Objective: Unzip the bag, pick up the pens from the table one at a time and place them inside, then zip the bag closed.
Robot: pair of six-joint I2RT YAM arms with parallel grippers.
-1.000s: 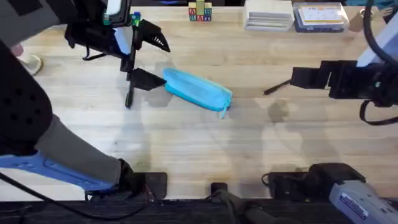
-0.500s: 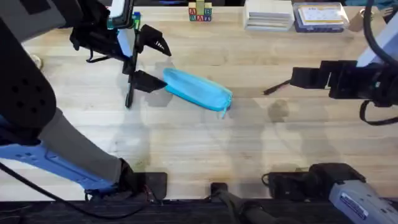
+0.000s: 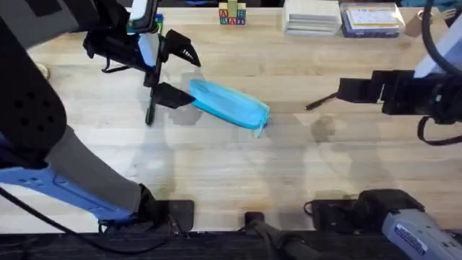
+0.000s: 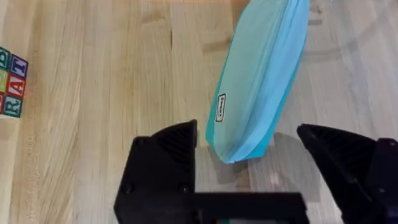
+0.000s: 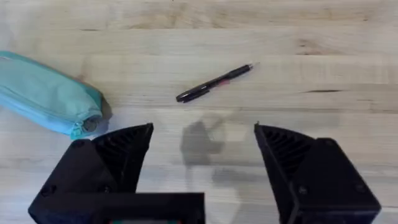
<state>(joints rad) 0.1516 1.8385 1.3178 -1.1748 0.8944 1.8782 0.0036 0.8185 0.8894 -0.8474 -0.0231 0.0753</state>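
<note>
Looking down from overhead, the bag (image 3: pixel 229 105) lies slanted mid-table (image 3: pixel 238 173), the left gripper (image 3: pixel 173 71) spread wide at its left end. From the left wrist, released fingers (image 4: pixel 165 163) flank that end. From the right wrist, the right gripper (image 5: pixel 202 163) gapes near a pen (image 5: pixel 214 83).

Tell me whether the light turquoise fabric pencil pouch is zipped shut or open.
Cannot tell for sure: the light turquoise fabric pencil pouch lies flat on the wooden table, no gap or contents showing, but its zipper line is not visible.
</note>
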